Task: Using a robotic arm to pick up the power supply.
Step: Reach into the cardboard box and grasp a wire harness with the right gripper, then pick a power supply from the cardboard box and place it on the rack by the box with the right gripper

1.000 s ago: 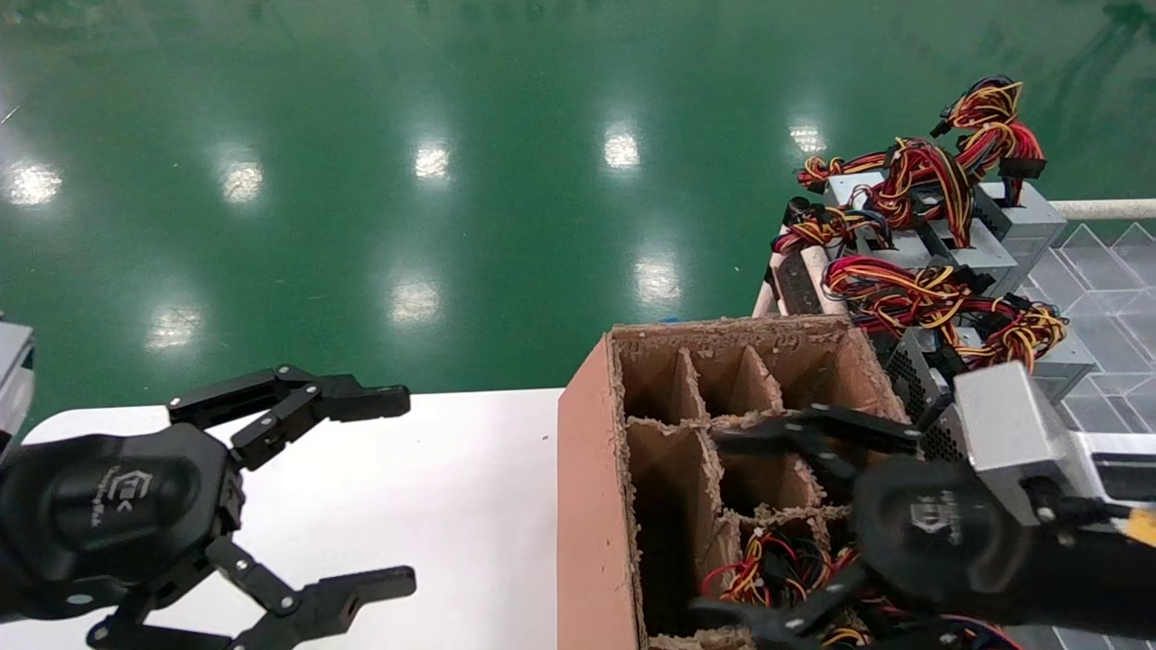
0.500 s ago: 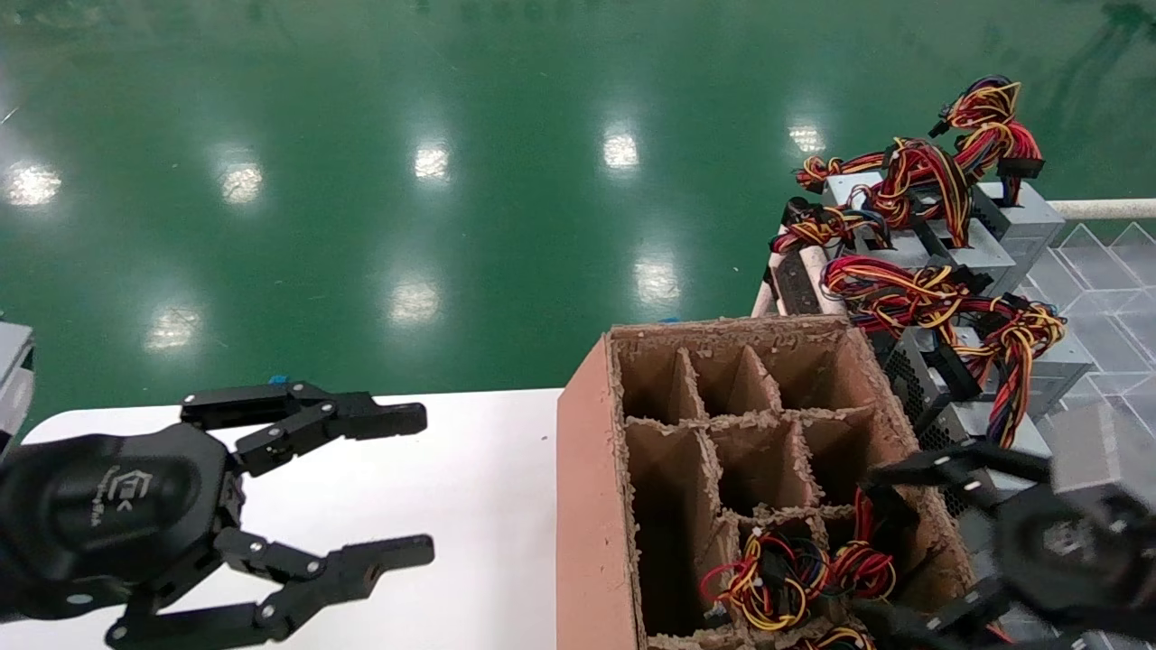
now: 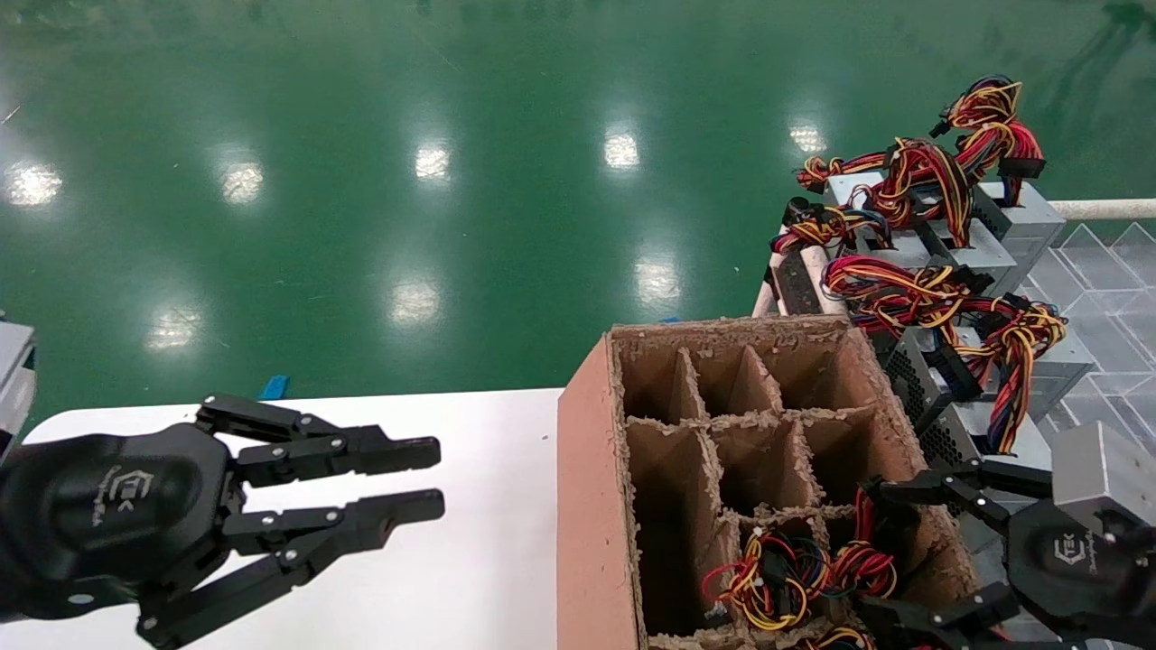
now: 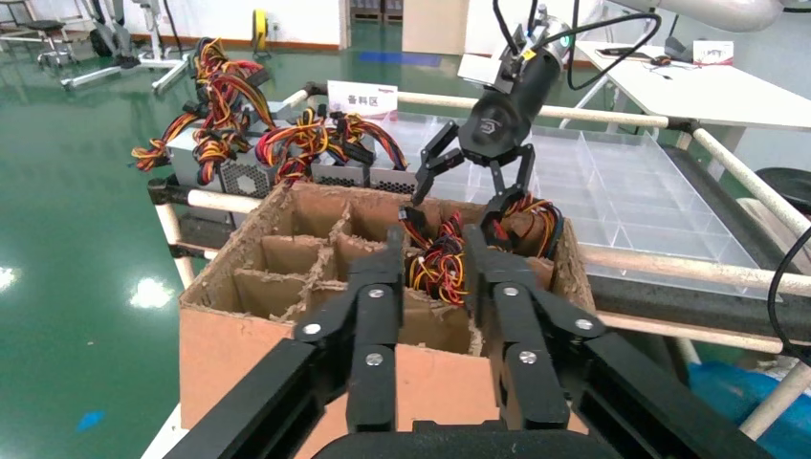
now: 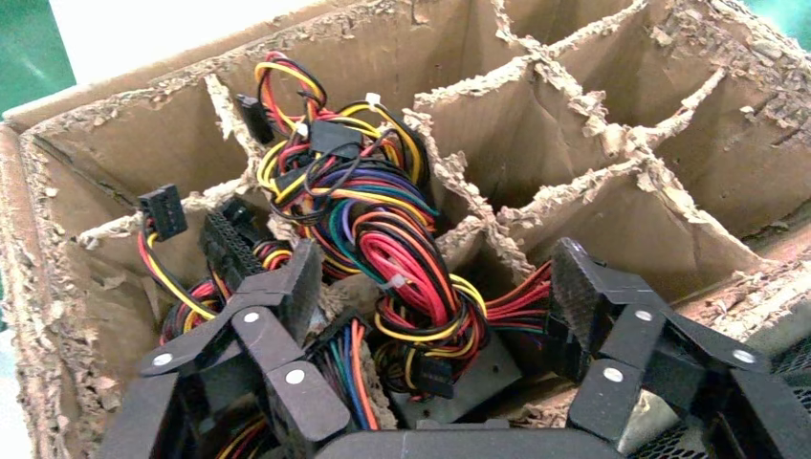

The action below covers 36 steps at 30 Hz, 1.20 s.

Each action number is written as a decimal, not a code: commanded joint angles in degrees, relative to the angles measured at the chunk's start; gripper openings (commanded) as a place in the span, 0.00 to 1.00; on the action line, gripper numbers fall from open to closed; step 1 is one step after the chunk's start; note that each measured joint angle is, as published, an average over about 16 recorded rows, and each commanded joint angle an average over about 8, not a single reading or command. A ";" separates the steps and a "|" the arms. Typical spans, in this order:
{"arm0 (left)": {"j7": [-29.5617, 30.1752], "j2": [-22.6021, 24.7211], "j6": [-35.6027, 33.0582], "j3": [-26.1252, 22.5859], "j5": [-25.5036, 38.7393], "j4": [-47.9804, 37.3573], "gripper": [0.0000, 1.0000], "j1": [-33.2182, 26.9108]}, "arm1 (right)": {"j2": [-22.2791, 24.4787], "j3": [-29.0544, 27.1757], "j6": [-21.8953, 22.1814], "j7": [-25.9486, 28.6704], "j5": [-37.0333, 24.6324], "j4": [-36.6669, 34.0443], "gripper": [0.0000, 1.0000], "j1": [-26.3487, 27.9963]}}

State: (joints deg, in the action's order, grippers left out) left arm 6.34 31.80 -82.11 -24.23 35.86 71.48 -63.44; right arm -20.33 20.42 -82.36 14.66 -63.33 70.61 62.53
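two grippers in view. the right gripper [image 3: 903, 555] hangs over the near right corner of the cardboard box [image 3: 591, 506], fingers spread wide and holding nothing. in its wrist view the fingertips [image 5: 296, 277] straddle a fat bundle of red, yellow and black wires [image 5: 383, 239] sticking out of the box's near compartments. can see only a bit of the grey metal casing of a power supply under those cables, the rest is wires and black connectors, so the one in the box is mostly hidden. fingers look close to the wires, but i can't tell if they're touching.

more power supplies [image 3: 948, 244] sit in a row on the rack past the box's far right corner, grey cases with cable bundles on top.

the left gripper [image 3: 433, 478] is parked over the white tabletop [image 3: 488, 542] near its left edge, pointing at the box, fingers nearly together with a slim gap and nothing between them. the box's far cells look empty from the head view. box is at the tabletop's right edge, with green floor [image 3: 452, 181] beyond.
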 commanded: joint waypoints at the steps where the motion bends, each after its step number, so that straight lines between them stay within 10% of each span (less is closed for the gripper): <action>1: 0.00 0.00 0.00 0.00 0.00 0.00 0.00 0.00 | -0.26 0.11 -0.17 -0.34 -0.28 -0.60 0.00 0.25; 36: 0.00 0.00 0.00 0.00 0.00 0.00 0.00 0.00 | -0.91 1.66 -2.62 2.75 -2.77 -1.22 0.00 3.12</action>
State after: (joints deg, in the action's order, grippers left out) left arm 6.34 31.80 -82.11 -24.24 35.86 71.48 -63.44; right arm -21.11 21.73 -84.89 17.17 -65.21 69.15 65.32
